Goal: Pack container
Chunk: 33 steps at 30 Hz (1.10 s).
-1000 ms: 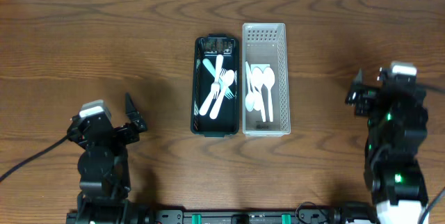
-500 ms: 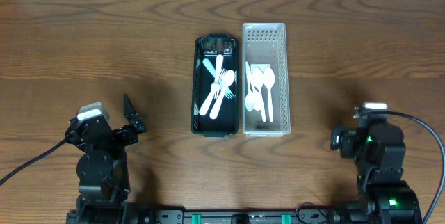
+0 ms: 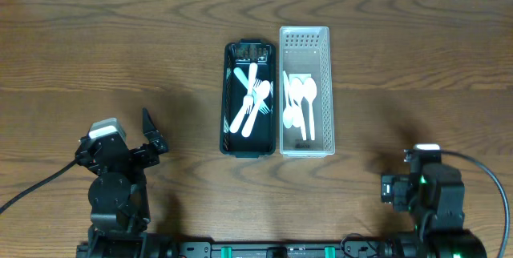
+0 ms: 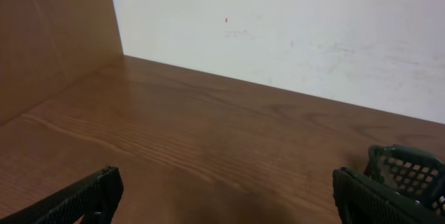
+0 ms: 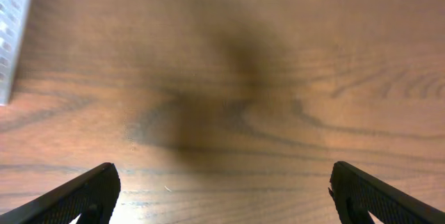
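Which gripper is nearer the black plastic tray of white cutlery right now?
Left. The left gripper sits just left of the black plastic tray; the right gripper is farther off, out past the grey perforated basket on the tray's right.

Black container [image 3: 250, 144] (white cutlery [image 3: 250, 104] inside)

No legible text, label, brand, number or sign anywhere. None on the dark container [image 3: 252, 50] at frame centre, none on the pale basket [image 3: 304, 40] just right of it, none on the wooden table [image 3: 120, 50], none on the white wall [image 4: 292, 22] across the upper left wrist view.
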Tool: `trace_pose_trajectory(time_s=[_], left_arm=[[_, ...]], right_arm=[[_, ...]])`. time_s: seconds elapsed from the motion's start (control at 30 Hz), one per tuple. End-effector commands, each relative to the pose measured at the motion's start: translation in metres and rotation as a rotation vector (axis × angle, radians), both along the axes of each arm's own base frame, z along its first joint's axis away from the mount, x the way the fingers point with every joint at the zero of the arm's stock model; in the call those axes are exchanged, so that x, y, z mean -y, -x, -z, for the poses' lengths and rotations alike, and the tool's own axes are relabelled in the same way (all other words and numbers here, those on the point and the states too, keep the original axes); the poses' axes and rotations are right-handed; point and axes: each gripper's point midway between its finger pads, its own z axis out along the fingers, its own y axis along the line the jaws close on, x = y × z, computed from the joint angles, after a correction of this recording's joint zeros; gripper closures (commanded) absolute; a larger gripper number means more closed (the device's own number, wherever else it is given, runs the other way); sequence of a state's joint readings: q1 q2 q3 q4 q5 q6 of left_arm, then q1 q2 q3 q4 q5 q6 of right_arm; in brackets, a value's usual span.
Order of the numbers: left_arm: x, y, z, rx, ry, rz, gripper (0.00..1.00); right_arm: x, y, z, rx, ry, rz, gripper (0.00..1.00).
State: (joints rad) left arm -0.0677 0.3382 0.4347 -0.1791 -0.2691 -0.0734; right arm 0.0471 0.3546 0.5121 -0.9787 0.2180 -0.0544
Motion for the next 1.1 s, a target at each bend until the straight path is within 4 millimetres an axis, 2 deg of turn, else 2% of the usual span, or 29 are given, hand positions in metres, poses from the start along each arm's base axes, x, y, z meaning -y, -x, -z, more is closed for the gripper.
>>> trace_pose_trajectory(time_s=[0.0,0.13,0.23,0.37,0.5,0.67,0.93,1.07], left_arm=[[-0.002,0.002,-0.002,0.005,-0.012,-0.012,0.02],[-0.002,0.002,-0.002,0.005,-0.012,-0.012,0.02],[-0.002,0.002,-0.002,0.005,-0.012,-0.012,0.02],[-0.002,0.002,-0.002,0.005,-0.012,-0.012,0.02],[-0.002,0.002,-0.002,0.005,-0.012,-0.012,0.02],[-0.002,0.002,-0.002,0.005,-0.012,-0.012,0.02],[-0.002,0.002,-0.002,0.005,-0.012,-0.012,0.02],[-0.002,0.002,-0.002,0.005,-0.012,-0.012,0.02]], right_arm=[[-0.007,0.002,-0.015,0.111,-0.018,-0.034,0.01],[-0.011,0.008,-0.039,0.269,-0.008,-0.077,0.01],[-0.026,0.01,-0.049,0.346,-0.066,-0.15,0.01],[-0.04,-0.017,-0.079,0.531,-0.104,-0.206,0.01],[-0.052,-0.047,-0.091,0.714,-0.088,-0.267,0.01],[-0.054,-0.067,-0.082,0.84,0.003,-0.299,0.01],[-0.056,-0.072,-0.03,0.715,-0.004,-0.316,0.01],[-0.056,-0.072,-0.031,0.713,0.039,-0.342,0.01]])
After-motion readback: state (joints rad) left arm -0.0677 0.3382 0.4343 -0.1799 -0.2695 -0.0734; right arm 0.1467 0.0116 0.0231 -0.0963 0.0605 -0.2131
